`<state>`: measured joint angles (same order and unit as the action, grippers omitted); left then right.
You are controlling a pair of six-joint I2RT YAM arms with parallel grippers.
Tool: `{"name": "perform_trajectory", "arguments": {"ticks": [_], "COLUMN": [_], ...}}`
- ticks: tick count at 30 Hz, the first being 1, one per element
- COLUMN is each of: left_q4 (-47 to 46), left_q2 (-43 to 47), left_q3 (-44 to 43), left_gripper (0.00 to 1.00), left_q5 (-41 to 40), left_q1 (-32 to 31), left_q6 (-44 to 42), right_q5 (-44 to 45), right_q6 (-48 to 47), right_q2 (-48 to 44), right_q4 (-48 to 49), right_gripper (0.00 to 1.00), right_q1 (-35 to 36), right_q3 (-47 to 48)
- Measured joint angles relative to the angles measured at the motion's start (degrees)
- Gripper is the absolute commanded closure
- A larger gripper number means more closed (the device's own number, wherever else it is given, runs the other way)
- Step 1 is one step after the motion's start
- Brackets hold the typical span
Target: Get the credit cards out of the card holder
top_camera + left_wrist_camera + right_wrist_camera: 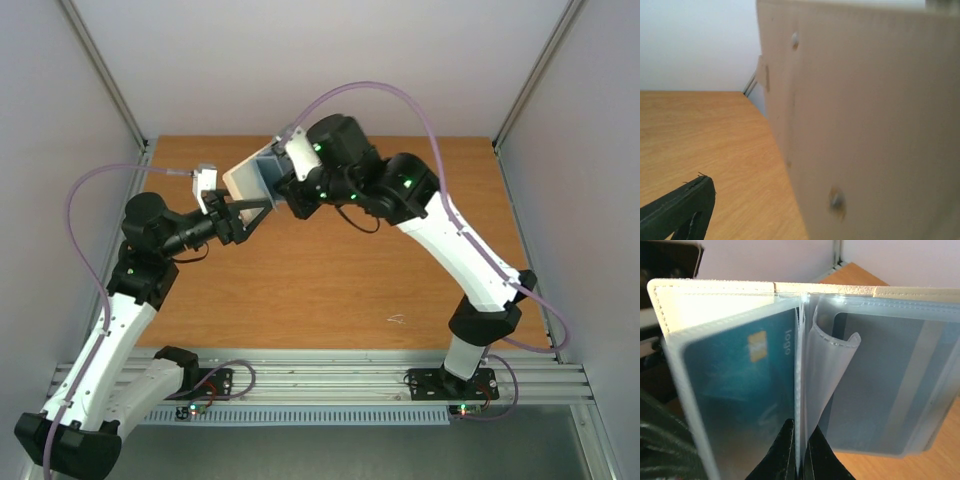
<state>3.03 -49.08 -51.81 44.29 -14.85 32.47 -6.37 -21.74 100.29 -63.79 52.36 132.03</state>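
Holding the card holder [715,295] aloft above the surface [330,280]: right end effector [800,452] pinched narrow on its centre sleeves, left end effector [255,208] open. Risk: the thin sleeve grip slips or tears once a card is pulled, dropping everything. Count: one holder, two cards showing, the teal card [740,390] and the grey striped card [890,390].

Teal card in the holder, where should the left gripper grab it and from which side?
Teal card: probably its left edge, from the left in the right wrist view; the right gripper pinches the card holder below; the curled sleeve opens upward.
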Motion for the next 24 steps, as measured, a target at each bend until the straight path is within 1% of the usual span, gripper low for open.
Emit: {"name": "perform_trajectory", "arguments": {"ticks": [3,5,8,10,11,12,16,18,19,24], "left_q4": [-1.4,-2.6,-3.8,-4.1,-4.1,-4.1,-4.0,-3.7,-3.7,-3.3], "left_q2": [0.0,0.0,0.0,0.0,0.0,0.0,0.0,0.0,0.0,0.2], "left_q3": [0.2,0.3,0.3,0.3,0.4,0.4,0.6,0.7,0.7,1.0], "left_gripper": [0.03,0.03,0.04,0.08,0.14,0.24,0.73,0.92,0.98,1.00], "left_q5": [0.4,0.9,1.4,1.4,1.4,1.3,1.1,0.9,0.8,0.0], "left_q1": [0.0,0.0,0.0,0.0,0.0,0.0,0.0,0.0,0.1,1.0], "left_q6": [0.8,1.5,2.0,2.1,2.1,2.2,2.4,2.4,2.3,1.7], "right_q5": [7.4,10.9,13.8,15.3,16.0,16.5,16.4,15.5,15.0,12.3], "right_q6": [-1.2,-2.0,-3.0,-3.8,-4.1,-4.3,-6.1,-7.0,-7.5,-8.5], "right_q2": [2.6,4.3,5.7,5.9,5.9,5.9,5.7,5.2,4.8,0.9], "right_q4": [-1.9,-3.3,-4.3,-5.1,-5.3,-5.4,-5.4,-5.1,-5.0,-4.7], "right_gripper": [0.99,0.99,0.99,0.99,0.99,0.99,0.99,0.99,0.99,0.99], "right_q1": [3.5,4.6,4.7,4.6,4.5,4.5,4.5,4.5,4.5,3.5], "right_q3": [2.2,3.4,3.9,3.9,3.9,3.9,4.1,3.9,3.7,1.7]}}
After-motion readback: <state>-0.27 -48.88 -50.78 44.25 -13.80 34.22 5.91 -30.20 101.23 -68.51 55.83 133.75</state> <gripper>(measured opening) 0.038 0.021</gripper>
